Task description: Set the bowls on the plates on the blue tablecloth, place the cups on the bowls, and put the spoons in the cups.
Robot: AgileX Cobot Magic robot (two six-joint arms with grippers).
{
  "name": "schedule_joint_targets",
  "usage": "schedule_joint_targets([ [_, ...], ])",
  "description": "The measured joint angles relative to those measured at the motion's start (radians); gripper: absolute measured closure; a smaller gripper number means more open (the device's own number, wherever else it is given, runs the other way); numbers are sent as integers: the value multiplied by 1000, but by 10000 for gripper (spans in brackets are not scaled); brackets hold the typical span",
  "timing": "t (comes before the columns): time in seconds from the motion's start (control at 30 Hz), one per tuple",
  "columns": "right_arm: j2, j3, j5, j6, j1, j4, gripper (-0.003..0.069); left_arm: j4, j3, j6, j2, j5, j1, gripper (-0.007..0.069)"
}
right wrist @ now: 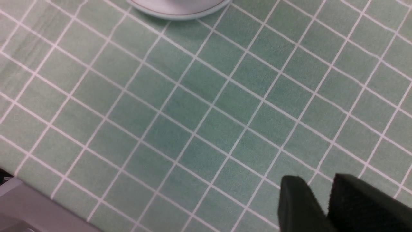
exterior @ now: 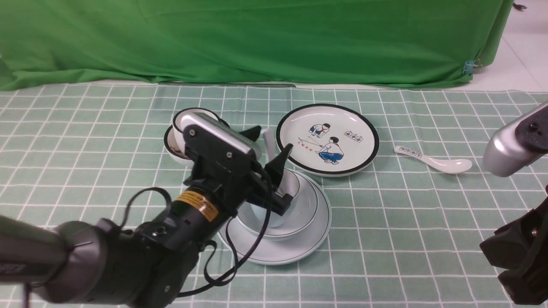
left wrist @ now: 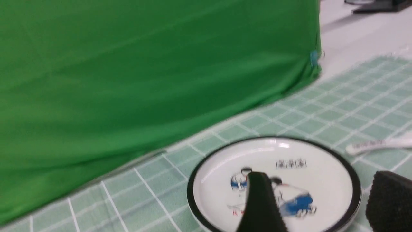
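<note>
My left gripper [exterior: 272, 139] hangs open over the pale blue set, where the cup [exterior: 291, 184] stands in the bowl [exterior: 299, 214] on the plate [exterior: 319, 233]. A plain white spoon [exterior: 269, 143] stands in that cup, its handle rising between the spread fingers and touching neither. The white cartoon plate [exterior: 338, 128] [left wrist: 289, 151] lies bare just behind. The black-rimmed white cup [exterior: 176, 124] sits in the white bowl [exterior: 170, 147] at the back left. A printed spoon [exterior: 432, 159] lies on the tablecloth [exterior: 385, 222] to the right. My right gripper [right wrist: 317, 180] hovers over bare cloth, its fingers slightly apart and empty.
The green backdrop cloth [exterior: 257, 38] hangs along the far edge of the table. The right arm [exterior: 513, 145] stands at the right edge, near the printed spoon. The pale blue plate's rim [right wrist: 180, 11] shows in the right wrist view.
</note>
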Motion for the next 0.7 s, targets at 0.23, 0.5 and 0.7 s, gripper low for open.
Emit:
schedule_joint_targets([
  [0.23,-68,-12,-26,1,0,0,463,0,99,-69,-265,103,-1,206],
  [0.5,-276,-27,-37,3,0,-5,555,12,118,-241,-871,692,-1,585],
  [0.7,-460,1,-9,25,0,-8,638,19,131,-238,-1254,1076,-1,616],
])
